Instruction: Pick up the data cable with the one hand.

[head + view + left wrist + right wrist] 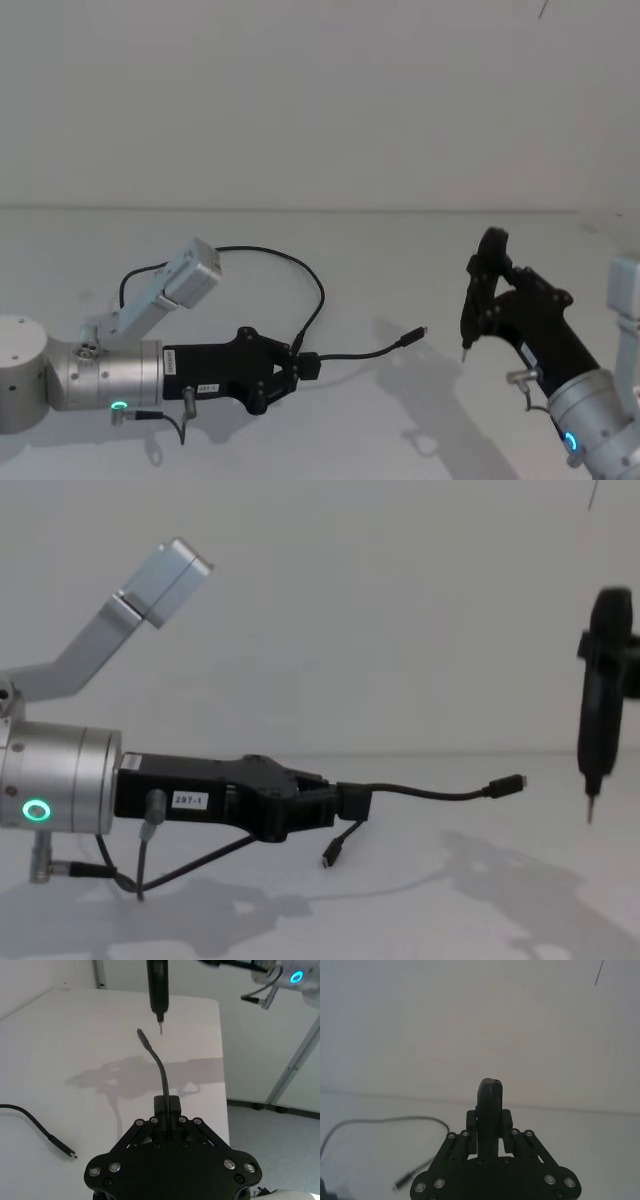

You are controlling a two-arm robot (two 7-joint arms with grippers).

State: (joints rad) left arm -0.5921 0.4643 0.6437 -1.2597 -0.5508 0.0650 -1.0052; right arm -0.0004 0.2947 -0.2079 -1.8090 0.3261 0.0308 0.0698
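the data cable (pixel 365 352) is pinched tight in my left tool (pixel 298 366), above the table (pixel 420 430), close to one plug (pixel 507 783). it is thin, light and floppy, so holding near the plug works best. my right tool (pixel 497 295) clamps a black pen (pixel 597 710).

left arm: reaches in from the left, silver wrist cylinder level, green ring lit | left gripper (pixel 300 366): points toward robot's right, held above the surface, jaws closed on data cable (pixel 365 352) | right arm: rises from lower right | right gripper (pixel 488 292): jaws clamped on pen-like tool (pixel 597 730), tip downward
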